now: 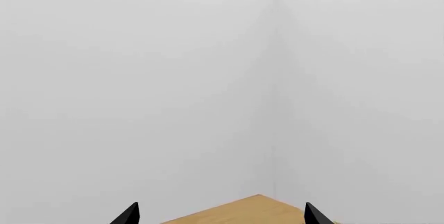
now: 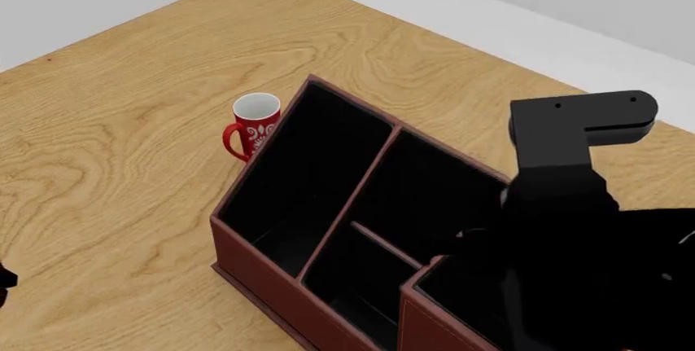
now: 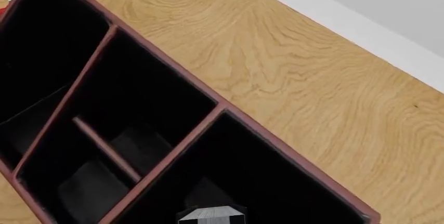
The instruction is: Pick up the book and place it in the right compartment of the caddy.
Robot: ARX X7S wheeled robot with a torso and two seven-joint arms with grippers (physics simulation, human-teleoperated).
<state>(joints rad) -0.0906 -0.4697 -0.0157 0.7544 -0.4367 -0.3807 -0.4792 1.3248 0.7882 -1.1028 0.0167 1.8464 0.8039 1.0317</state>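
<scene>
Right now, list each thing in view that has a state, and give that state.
Caddy: upright, open-topped; long and middle sections look empty.
Right compartment: dark inside; contents cannot be told.
Mug: upright, beside the far corner of the box.
Left fingers: spread open, holding nothing.
Right arm: over the right compartment; its fingers hidden.
Book: not clearly seen.
</scene>
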